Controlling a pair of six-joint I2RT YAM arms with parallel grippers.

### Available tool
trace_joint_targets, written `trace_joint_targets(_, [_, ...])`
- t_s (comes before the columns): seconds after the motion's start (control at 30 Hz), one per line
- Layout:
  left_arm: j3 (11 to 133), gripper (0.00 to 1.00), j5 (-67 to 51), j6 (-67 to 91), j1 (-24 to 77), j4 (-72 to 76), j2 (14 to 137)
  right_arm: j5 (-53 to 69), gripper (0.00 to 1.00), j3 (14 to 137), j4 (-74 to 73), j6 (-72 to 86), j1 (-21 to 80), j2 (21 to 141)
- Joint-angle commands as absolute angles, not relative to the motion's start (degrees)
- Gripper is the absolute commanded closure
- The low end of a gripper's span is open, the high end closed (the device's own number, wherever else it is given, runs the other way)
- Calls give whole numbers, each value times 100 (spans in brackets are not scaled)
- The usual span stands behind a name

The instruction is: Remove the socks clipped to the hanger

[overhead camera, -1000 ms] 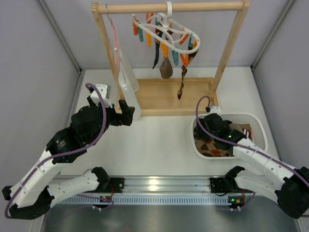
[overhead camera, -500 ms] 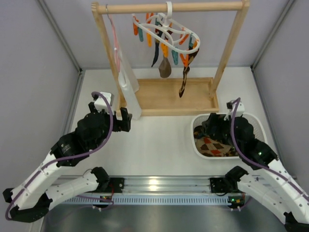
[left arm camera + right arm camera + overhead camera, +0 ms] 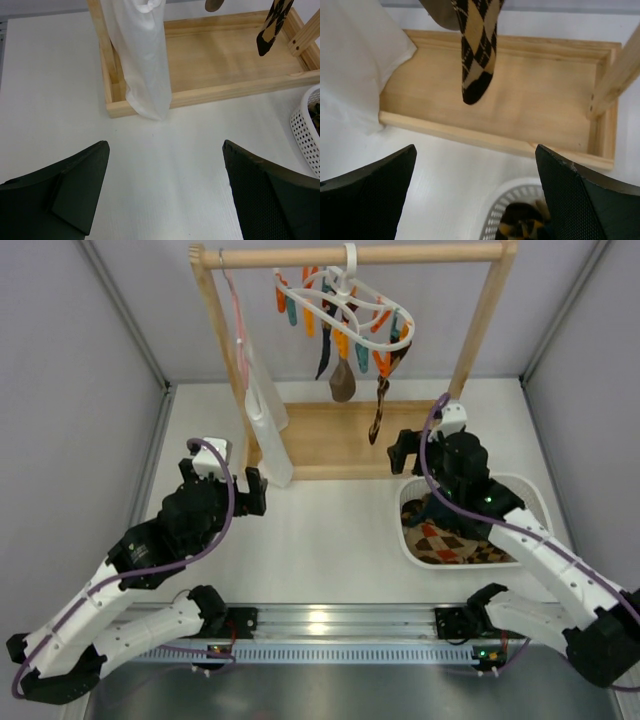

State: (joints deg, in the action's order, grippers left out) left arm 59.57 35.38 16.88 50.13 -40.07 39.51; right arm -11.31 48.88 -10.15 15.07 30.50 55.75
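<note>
The hanger (image 3: 345, 302) hung by its hook from the wooden rack's top rail (image 3: 420, 254), w/ orange & teal pegs round the loop. Three items were clipped to it, all dangling over the rack's base tray (image 3: 320, 435). They were a dark sock (image 3: 322, 355), a taupe sock (image 3: 343, 383) just beside it, and a diamond sock (image 3: 380, 408) on the R side. The last hung lowest, toe clear of the tray. On the counter (image 3: 320, 540) R of the rack stood a white basket (image 3: 538, 502) w/ other socks (image 3: 450, 540) lying inside, one diamond-patterned.

R tool (image 3: 403, 452) sat just in front of the tray's near edge, btwn basket & rack, below and near the diamond sock. Its wrist view showed the fingers spread wide w/ nothing btwn them, the sock's toe hanging ahead & above.

L tool (image 3: 256, 492) was over the counter near the rack's L post, jaws also wide & empty. A white cloth (image 3: 262, 410) hung just ahead of it from a thin pink hanger (image 3: 238, 320), its bottom end draped over the tray's front edge by the corner.
</note>
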Motion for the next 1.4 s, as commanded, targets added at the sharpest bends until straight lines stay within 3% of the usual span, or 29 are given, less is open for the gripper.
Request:
trace_joint_targets(0.0, [5915, 2, 3560, 1732, 5019, -3656, 3893, -669, 2, 5150, 848, 1196, 2971, 6377])
trace_joint_targets(0.2, [5915, 2, 3507, 1696, 5019, -3656, 3981, -535, 12, 6283, 1237, 1257, 2813, 8022])
trace_joint_targets(0.43, [5915, 2, 3410, 1696, 5019, -3656, 4078, -1880, 17, 7074, 1450, 1617, 2804, 9472])
trace_joint_targets(0.53, [5933, 2, 3375, 1705, 5019, -3656, 4087, -1925, 32, 7084, 1800, 1644, 2813, 9807])
trace_joint_targets(0.57, [5933, 2, 3358, 1705, 5019, -3656, 4087, -1934, 48, 7049, 1993, 1652, 2813, 9835])
trace_joint_targets(0.63, [5994, 2, 3322, 1723, 5019, -3656, 4096, -1960, 67, 6805, 2257, 1661, 2821, 9809])
trace_joint_targets(0.67, [6020, 2, 3296, 1766, 5019, -3674, 4087, -1986, 84, 6681, 2520, 1670, 2865, 9748])
trace_joint_targets(0.77, [6248, 2, 3182, 1907, 5019, -3674, 4096, -2258, 98, 6276, 2759, 1565, 2996, 9405])
trace_joint_targets(1.37, [10159, 2, 1556, 2259, 5019, -3683, 6485, -3674, 100, 5423, 2847, 1424, 5008, 8077])
